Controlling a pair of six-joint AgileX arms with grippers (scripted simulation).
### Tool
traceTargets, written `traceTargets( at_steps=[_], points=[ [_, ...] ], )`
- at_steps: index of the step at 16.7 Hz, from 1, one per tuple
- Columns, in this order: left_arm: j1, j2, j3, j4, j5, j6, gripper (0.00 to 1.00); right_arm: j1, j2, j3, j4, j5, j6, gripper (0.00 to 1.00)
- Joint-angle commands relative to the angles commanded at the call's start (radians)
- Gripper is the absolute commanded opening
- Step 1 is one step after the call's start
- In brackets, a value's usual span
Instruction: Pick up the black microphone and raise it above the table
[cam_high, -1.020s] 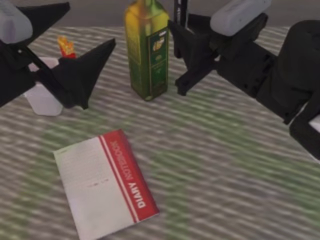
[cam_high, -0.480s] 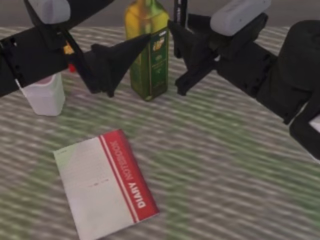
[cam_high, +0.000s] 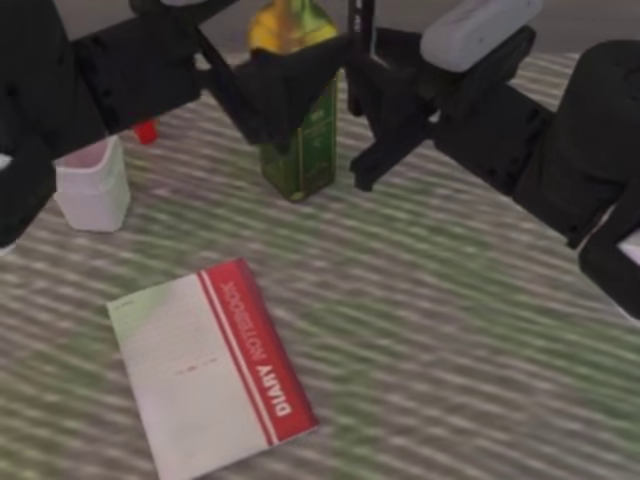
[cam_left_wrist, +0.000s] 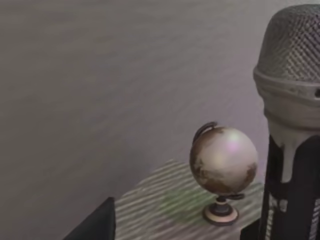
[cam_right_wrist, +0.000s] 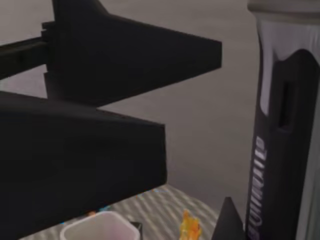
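The black microphone (cam_high: 359, 25) stands upright as a thin black stick at the far middle, above the table (cam_high: 450, 330). My right gripper (cam_high: 368, 105) is raised there and shut on it. In the right wrist view one fingertip (cam_right_wrist: 227, 220) lies against the microphone's black body (cam_right_wrist: 280, 150). My left gripper (cam_high: 290, 90) hangs open in front of the green bottle (cam_high: 305, 155), just left of the right gripper. In the left wrist view the left gripper (cam_left_wrist: 177, 227) is open beside the mesh-headed microphone (cam_left_wrist: 292, 75), and nothing lies between its fingers (cam_left_wrist: 97, 225).
A red-and-white diary notebook (cam_high: 215, 365) lies at the front left. A white cup (cam_high: 92, 185) and a small red object (cam_high: 147, 131) stand at the far left. A small globe (cam_left_wrist: 223, 160) stands near the table's far edge.
My left arm has swung to the right, from beside the white cup to in front of the green bottle, close to the right gripper. The right arm and the microphone have stayed still.
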Motion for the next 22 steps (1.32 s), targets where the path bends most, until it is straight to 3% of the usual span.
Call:
traceTargets(
  at_steps=[5,10,22],
  points=[
    [-0.107,0.164,0.146,0.017,-0.105,0.005,1.00,0.000,0.000,0.000,0.000,0.000,0.000,0.00],
    [-0.115,0.175,0.156,0.017,-0.113,0.005,1.00,0.000,0.000,0.000,0.000,0.000,0.000,0.00],
    [-0.115,0.175,0.156,0.017,-0.113,0.005,0.10,0.000,0.000,0.000,0.000,0.000,0.000,0.00]
  ],
)
